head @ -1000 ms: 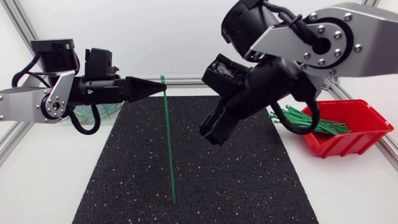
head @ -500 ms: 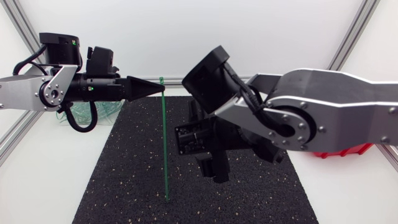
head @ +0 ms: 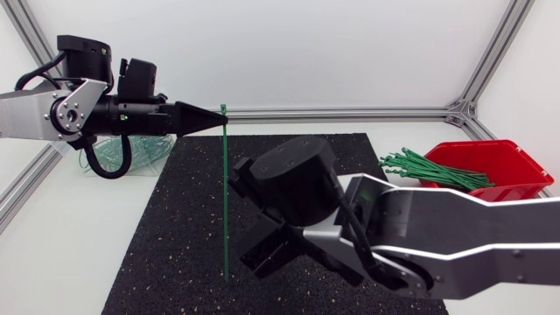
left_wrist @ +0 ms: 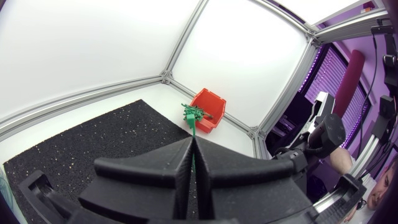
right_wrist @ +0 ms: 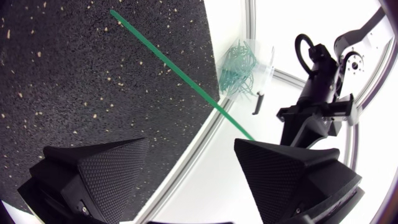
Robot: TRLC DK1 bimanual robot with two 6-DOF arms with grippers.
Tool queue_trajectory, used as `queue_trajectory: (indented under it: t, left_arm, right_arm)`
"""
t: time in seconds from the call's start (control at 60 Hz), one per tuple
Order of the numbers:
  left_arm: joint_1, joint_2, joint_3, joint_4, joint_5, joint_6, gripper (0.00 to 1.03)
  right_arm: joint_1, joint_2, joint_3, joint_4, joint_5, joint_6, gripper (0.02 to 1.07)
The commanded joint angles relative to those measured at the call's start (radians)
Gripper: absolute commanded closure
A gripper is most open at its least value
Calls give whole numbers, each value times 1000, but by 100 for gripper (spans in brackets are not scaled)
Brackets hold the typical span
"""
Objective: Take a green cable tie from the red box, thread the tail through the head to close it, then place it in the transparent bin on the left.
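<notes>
- Underneath everything: white worktop (head: 79, 254), topped in the middle by a speckled black mat (head: 175, 236).
- In from 3 o'clock, low over the mat's near half: right arm (head: 455, 236). Right gripper (right_wrist: 193, 168) with fingers spread wide and empty, the tie's strap just ahead of the gap.
- In from 9 o'clock, raised over the mat's far edge: left gripper (head: 206, 118), fingers pressed shut on the green cable tie (head: 224, 201) just below its head.
- Hanging from that grip straight toward 6 o'clock: the tie's tail, tip at or just above the mat; cannot tell which.
- At the mat's 3 o'clock: red box (head: 525, 166), with spare ties (head: 429, 166) poking over its rim.
- At 10 o'clock, behind the left arm: transparent bin (head: 149, 150), green ties already inside.
- Step in hand, by judgement: threading, not yet begun, with the tie out of the box and unlooped.
- Needed next, probably: closing the right fingers on the tail, then curling it up toward 12 o'clock into the head. Small slot, so careful lining up.
- In the way: nothing over the strap from above, right arm's bulk being just to its right.
</notes>
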Motion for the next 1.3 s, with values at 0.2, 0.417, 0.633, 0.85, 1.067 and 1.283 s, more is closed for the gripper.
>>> queue_trajectory:
  t: [0.2,0.417,0.633,0.85,1.067,1.283]
  left_arm:
    - [29,66,70,-122,17,129,100]
    - [46,118,122,-201,47,184,100]
    - [47,129,125,-227,63,216,100]
    - [54,150,148,-257,61,247,100]
    - [60,198,197,-339,61,316,100]
    - [69,219,217,-346,58,327,100]
  right_arm:
    - [34,93,-68,214,-2,-239,6]
    - [35,211,-57,349,-39,-310,6]
    - [45,298,-17,401,-74,-319,6]
    - [45,369,13,421,-119,-319,6]
    - [40,409,12,444,-180,-354,6]
    - [41,464,16,490,-223,-388,6]
